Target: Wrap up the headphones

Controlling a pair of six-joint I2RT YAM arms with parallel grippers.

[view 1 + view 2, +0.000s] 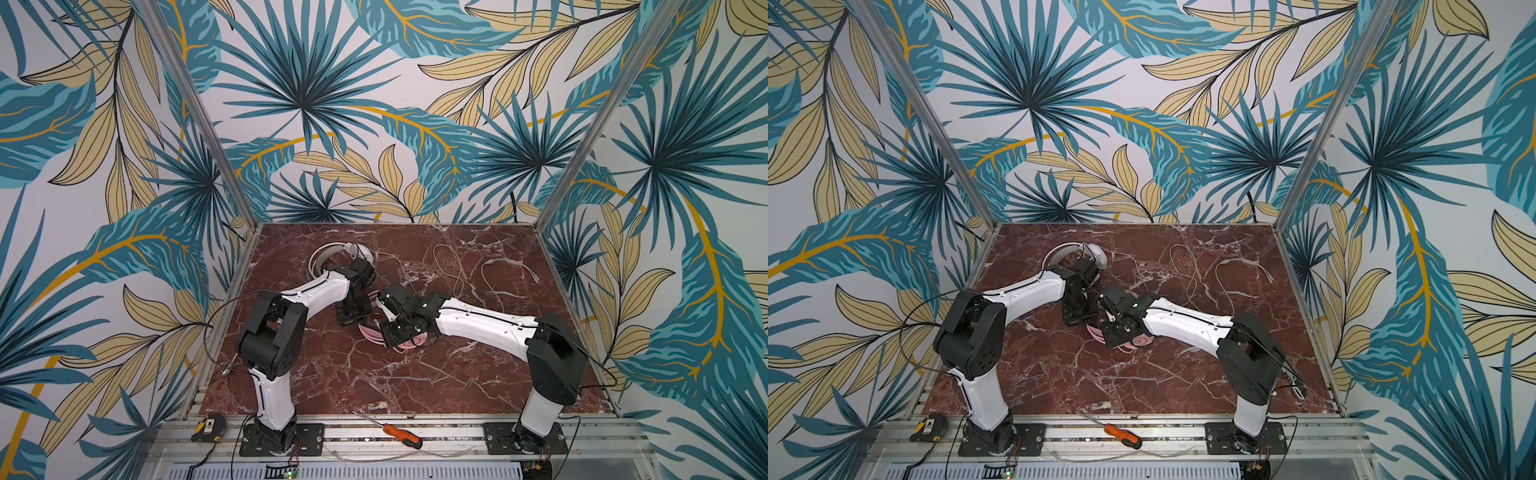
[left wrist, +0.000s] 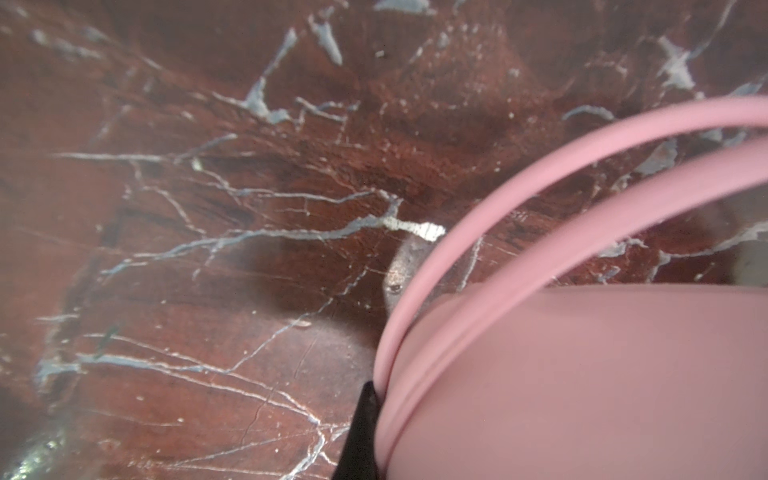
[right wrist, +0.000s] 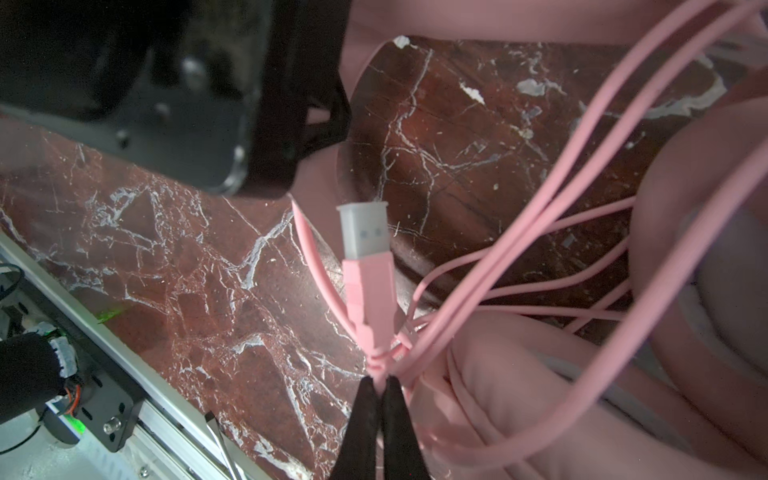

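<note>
The pink headphones (image 1: 413, 342) lie mid-table under both grippers. My left gripper (image 1: 353, 318) is shut on their headband (image 2: 582, 374). In the left wrist view only one black finger (image 2: 363, 428) shows, pressed against the band, and two loops of pink cable (image 2: 457, 232) run over it. My right gripper (image 3: 380, 380) is shut on the pink cable just behind its USB plug (image 3: 365, 232), which points away from the jaws. Several cable loops (image 3: 540, 208) hang beside an earcup (image 3: 727, 270). The white headphones (image 1: 328, 254) lie at the back left, their white cable (image 1: 457, 266) loose across the back right.
On the front aluminium rail lie an orange-handled screwdriver (image 1: 401, 434) and a yellow-black tape measure (image 1: 208, 428). Both arm bases (image 1: 282, 440) are bolted to that rail. Metal posts stand at the table's back corners.
</note>
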